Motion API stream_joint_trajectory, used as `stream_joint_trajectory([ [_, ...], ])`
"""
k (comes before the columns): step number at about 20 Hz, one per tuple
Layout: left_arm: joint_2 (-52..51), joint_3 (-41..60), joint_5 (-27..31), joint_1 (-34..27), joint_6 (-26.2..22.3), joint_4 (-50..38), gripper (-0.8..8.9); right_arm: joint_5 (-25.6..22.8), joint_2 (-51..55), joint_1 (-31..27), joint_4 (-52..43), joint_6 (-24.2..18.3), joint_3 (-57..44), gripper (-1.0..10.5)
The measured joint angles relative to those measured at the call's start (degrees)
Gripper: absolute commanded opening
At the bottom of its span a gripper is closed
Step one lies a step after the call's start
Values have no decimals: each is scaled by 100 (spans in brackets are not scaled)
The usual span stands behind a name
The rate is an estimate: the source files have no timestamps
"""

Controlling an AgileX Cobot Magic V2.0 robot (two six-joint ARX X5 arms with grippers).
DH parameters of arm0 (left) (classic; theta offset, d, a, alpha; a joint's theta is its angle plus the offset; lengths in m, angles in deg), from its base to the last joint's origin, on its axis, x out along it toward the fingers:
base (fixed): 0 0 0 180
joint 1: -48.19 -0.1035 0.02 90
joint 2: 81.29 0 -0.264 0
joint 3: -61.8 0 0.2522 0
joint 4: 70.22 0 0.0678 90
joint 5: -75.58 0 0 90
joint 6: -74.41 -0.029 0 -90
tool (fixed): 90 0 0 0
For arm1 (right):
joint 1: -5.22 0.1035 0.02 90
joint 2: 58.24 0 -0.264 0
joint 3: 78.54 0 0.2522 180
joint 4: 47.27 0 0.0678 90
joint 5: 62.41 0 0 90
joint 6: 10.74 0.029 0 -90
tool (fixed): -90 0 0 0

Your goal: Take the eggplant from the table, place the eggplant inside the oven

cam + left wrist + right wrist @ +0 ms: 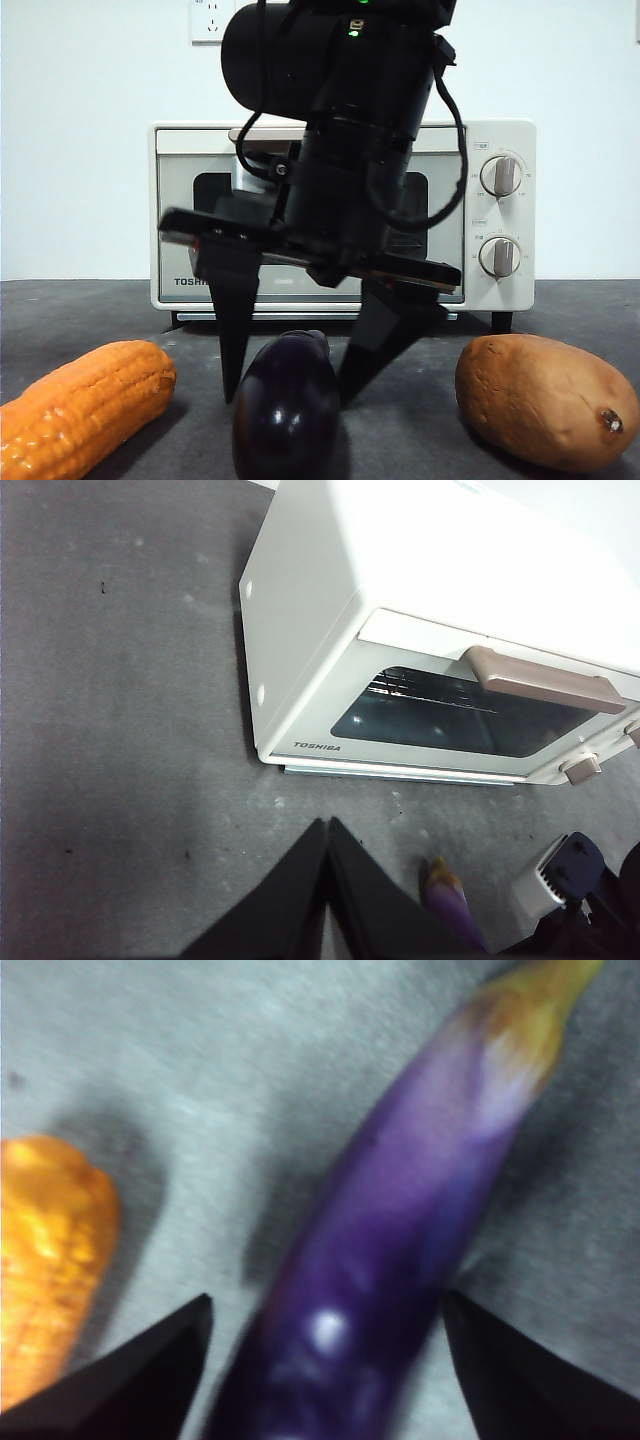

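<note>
— Behind everything, front view?
— White wall with a socket [212,18], above a dark grey speckled table [80,310]. At the table's back edge stands a cream-beige Toshiba toaster oven [500,140], door closed. Along the front edge: a ridged orange corn cob [85,405], a glossy dark purple eggplant [286,405] and a brown sweet potato [545,398].
— And the arm?
— The right gripper [290,385] hangs from above, jaws spread wide, one tip on each side of the eggplant's far end.
— Left wrist view?
— The left gripper [328,830] has its jaws pressed together, empty, above bare table in front of the oven [300,630]. The eggplant's yellowish stem end [445,885] shows nearby.
— Right wrist view?
— Blurred. The eggplant [400,1240] lies on the table between the parted jaws; whether they touch it I cannot tell. The corn [45,1260] lies beside it.
</note>
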State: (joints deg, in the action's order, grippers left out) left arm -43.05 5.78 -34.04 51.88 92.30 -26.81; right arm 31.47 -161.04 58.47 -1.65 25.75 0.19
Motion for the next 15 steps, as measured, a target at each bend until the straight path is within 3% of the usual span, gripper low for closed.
stream_joint_trajectory([
  [4, 0, 0, 0, 0, -35, 2, 5, -90, 0, 28, 195, 13, 122, 158],
  [7, 0, 0, 0, 0, -42, 4, 5, -87, 0, 44, 981, -70, 739, 148],
  [9, 15, 0, 2, 22, -83, 2, 5, -90, 7, 81, 1915, -570, 1373, 148],
  [11, 186, -44, -2, 210, -125, 26, 5, -101, 170, 122, 3073, -1362, 1915, 149],
  [15, 914, -562, 0, 737, -260, 15, 5, -168, 1093, 149, 4395, -2389, 2153, 149],
])
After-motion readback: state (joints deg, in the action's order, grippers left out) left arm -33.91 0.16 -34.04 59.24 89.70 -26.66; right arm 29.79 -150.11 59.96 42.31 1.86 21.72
